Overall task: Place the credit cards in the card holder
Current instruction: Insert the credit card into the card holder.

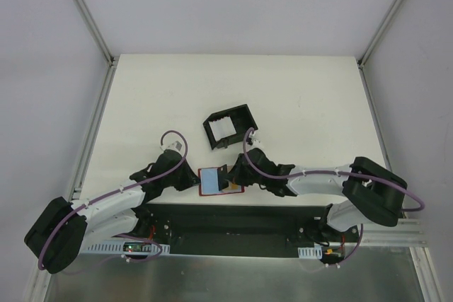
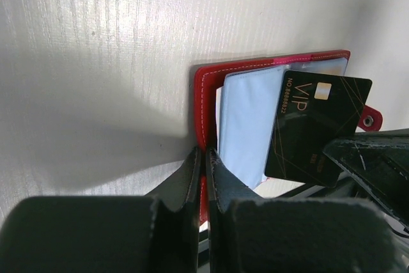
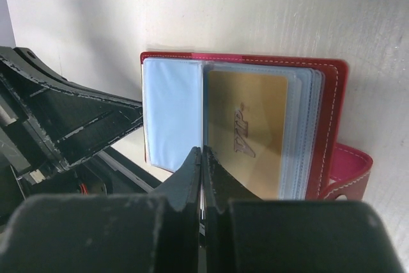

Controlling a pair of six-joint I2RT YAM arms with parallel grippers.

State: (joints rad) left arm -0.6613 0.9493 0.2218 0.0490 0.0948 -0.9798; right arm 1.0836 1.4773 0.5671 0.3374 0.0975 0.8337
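Nearest, by the surface's near edge, I count one open wallet. My left gripper pinches its red cover; my right gripper pinches one card over its sleeves. Farther, mid-surface, one black box holds something white.

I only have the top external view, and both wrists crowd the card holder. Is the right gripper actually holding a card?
Observer: Yes. The right gripper is shut on a black card marked VIP. Its printed face is turned towards the left wrist camera.
Operator: Is anything steadying the holder?
Observer: The left gripper is shut on the red cover edge of the card holder.
Operator: Is any card in it already?
Observer: One gold card appears to sit inside a clear sleeve on the page next to the snap tab.
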